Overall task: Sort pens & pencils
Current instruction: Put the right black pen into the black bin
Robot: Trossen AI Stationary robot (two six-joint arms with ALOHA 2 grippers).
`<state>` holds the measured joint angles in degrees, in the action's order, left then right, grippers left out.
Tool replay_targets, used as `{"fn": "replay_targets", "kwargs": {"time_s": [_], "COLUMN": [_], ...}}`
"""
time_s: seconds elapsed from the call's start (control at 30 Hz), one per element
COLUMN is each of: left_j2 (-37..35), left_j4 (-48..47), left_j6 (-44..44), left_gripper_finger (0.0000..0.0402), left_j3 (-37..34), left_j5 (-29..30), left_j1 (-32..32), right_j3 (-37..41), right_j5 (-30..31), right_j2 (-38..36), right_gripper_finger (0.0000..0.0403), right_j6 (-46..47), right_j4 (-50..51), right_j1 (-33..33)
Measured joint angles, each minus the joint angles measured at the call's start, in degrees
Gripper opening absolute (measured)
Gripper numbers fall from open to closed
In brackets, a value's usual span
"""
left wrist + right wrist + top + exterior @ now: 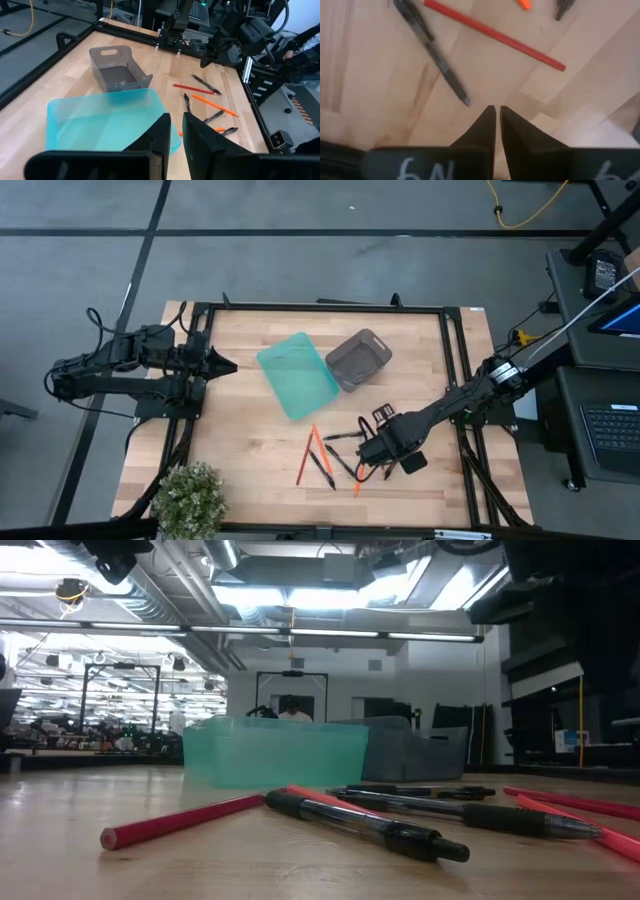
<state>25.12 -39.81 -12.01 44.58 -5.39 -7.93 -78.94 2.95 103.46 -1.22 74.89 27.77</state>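
Black pens (345, 437) and orange-red pencils (304, 460) lie flat and loosely crossed on the wooden table, near its near edge and right of centre. In the low view a red pencil (185, 820) and a pen (365, 825) lie closest. My right gripper (365, 450) hovers over this cluster, shut and holding nothing. In its wrist view the tips (496, 112) point down at bare wood just short of a pen (432, 50), with a pencil (495, 34) beyond. My left gripper (225, 365) waits at the table's left edge, shut (176, 130).
A teal bin (298, 373) and a grey bin (358, 358) stand side by side in the middle of the table, on the far side of the sticks. A potted plant (190, 495) sits at the near left corner. A black frame (320, 307) borders the table.
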Motion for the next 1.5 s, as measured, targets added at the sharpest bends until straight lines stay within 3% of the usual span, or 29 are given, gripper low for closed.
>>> {"fn": "replay_targets", "kwargs": {"time_s": [0.23,0.37,0.63,0.87,1.27,1.5], "left_j2": [0.00,0.00,0.00,-0.01,3.57,3.76], "left_j4": [0.00,-0.02,-0.02,-0.02,2.21,2.13], "left_j6": [0.38,0.03,-14.29,-24.90,-24.28,-23.41], "left_gripper_finger": [0.0043,0.0043,0.0043,0.0043,0.0043,0.0043], "left_j3": [0.00,0.00,0.00,0.00,-0.04,-0.04], "left_j5": [-0.05,-0.09,-0.11,-0.07,0.33,0.29], "left_j1": [0.01,0.00,0.00,-0.01,-0.01,-0.01], "right_j3": [0.00,0.00,1.58,9.63,12.50,12.50], "right_j5": [-0.02,-0.03,-3.48,-7.44,-3.29,-2.47], "right_j2": [0.00,0.00,-0.04,-0.04,-0.04,-0.04], "right_gripper_finger": [0.0005,0.0012,0.0048,0.0068,0.0113,0.0116], "right_j6": [-3.69,-5.27,-6.85,-8.22,-12.81,-14.27], "right_j4": [-5.09,-4.94,-4.02,-7.64,-14.86,-17.51], "right_j1": [1.82,3.99,8.91,12.97,11.84,10.01]}}
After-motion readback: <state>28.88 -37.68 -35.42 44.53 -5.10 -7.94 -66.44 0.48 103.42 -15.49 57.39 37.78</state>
